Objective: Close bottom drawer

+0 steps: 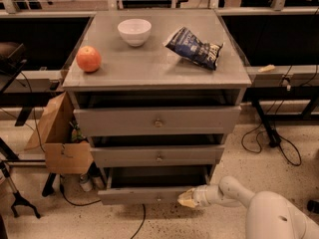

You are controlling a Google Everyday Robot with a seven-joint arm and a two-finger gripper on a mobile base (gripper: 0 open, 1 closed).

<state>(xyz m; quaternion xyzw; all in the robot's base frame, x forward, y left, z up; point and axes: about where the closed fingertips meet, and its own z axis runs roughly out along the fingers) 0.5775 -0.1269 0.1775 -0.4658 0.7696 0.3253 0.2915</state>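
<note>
Gripper (pixel 187 198), cream-tipped, clenched or released I cannot tell, is sitting lower centre against the front of the wide shallow grey bottom drawer (pixel 139 195), which I'm judging mostly open, closing undone.

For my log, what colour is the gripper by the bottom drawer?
Pale yellow gripper at the grey bottom drawer; camera view.

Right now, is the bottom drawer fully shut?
No, the bottom drawer stands pulled out with its inside showing, and the gripper is at the right end of its front.
</note>
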